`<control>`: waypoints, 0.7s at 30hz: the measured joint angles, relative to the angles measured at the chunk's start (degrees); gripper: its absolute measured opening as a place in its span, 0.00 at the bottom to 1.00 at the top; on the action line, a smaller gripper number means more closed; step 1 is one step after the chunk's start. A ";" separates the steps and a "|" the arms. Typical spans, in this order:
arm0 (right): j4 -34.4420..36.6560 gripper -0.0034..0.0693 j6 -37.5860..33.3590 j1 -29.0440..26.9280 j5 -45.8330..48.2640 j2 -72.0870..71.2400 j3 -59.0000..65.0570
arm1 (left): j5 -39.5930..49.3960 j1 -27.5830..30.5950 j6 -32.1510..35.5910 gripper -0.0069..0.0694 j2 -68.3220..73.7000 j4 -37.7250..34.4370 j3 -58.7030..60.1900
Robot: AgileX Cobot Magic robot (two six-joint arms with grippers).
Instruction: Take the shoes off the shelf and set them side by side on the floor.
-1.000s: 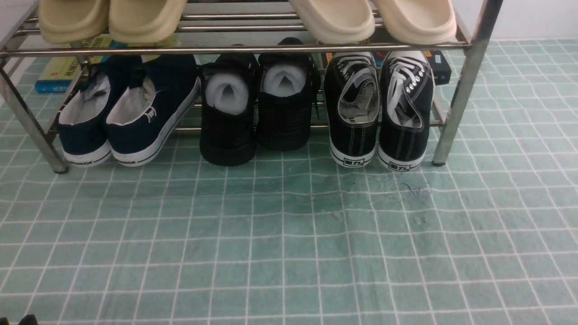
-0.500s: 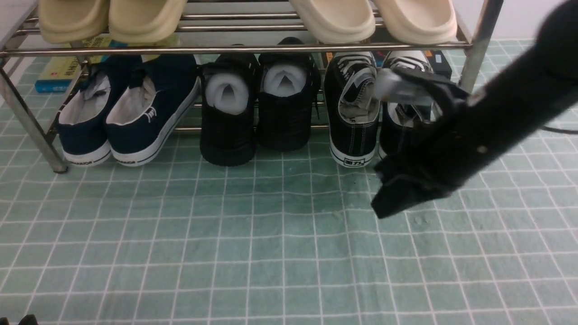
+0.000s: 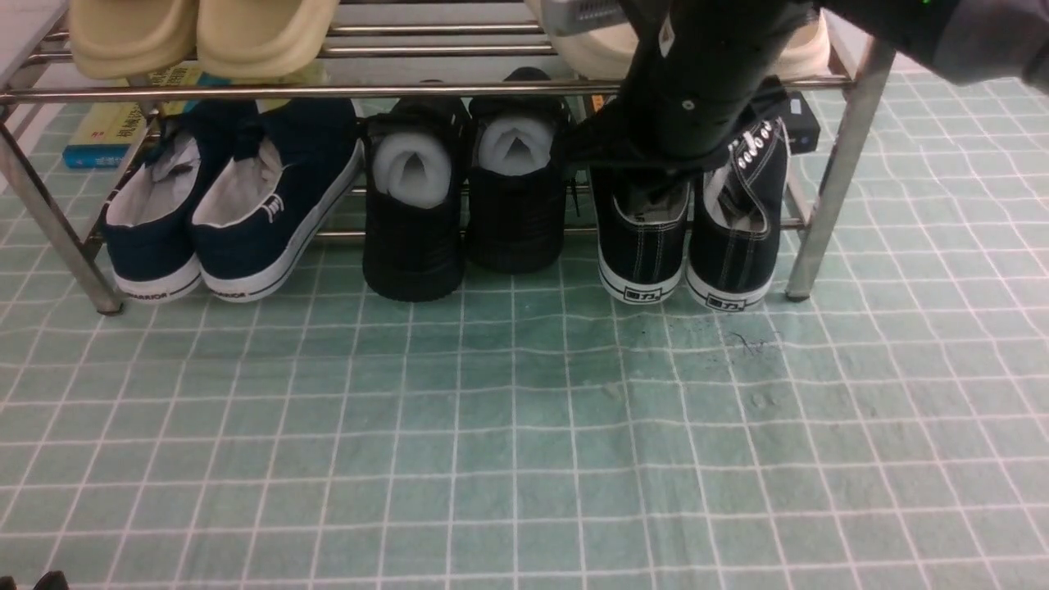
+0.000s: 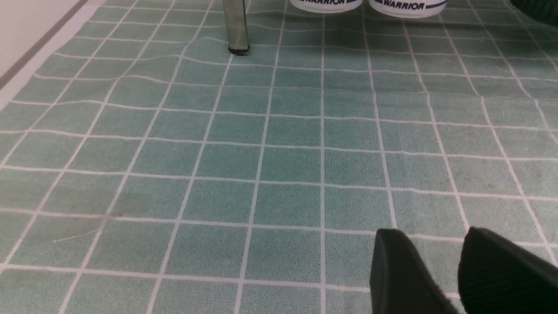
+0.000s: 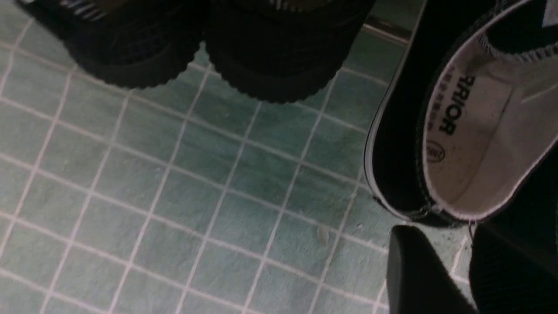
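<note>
In the front view, the left claw (image 4: 433,235) is almost wholly out of sight, slightly open and empty. The navy shoes (image 3: 270,221) are at ten, the stuffed shoes (image 3: 512,221) near twelve. At one, the right claw (image 5: 440,233) hangs partly open, gripping nothing, over the sneakers (image 3: 733,246), which rest at two on the rack's (image 3: 828,188) lower tier.

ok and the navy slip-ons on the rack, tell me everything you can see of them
The navy slip-ons look like canvas, with pale linings, white stitching on one side, and white soles edged by a dark line and lettered WARRIOR at the heels. They sit side by side on the lower tier of the metal rack, heels toward the camera, openings up and empty, overlapping slightly.
</note>
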 joint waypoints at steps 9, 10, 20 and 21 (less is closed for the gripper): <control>-4.97 0.57 1.21 -0.14 -7.30 6.57 -0.64 | 0.00 0.00 0.00 0.41 0.00 0.00 0.00; -5.12 0.57 1.27 -0.21 -8.68 7.31 -0.64 | 0.00 0.00 0.00 0.41 0.00 0.00 0.00; -7.26 0.31 1.39 -0.54 -10.45 11.45 -0.70 | 0.00 0.00 0.00 0.41 0.00 0.00 0.00; -7.26 0.30 1.39 -0.54 -10.46 11.52 -0.70 | 0.00 0.00 0.00 0.41 0.00 0.00 0.00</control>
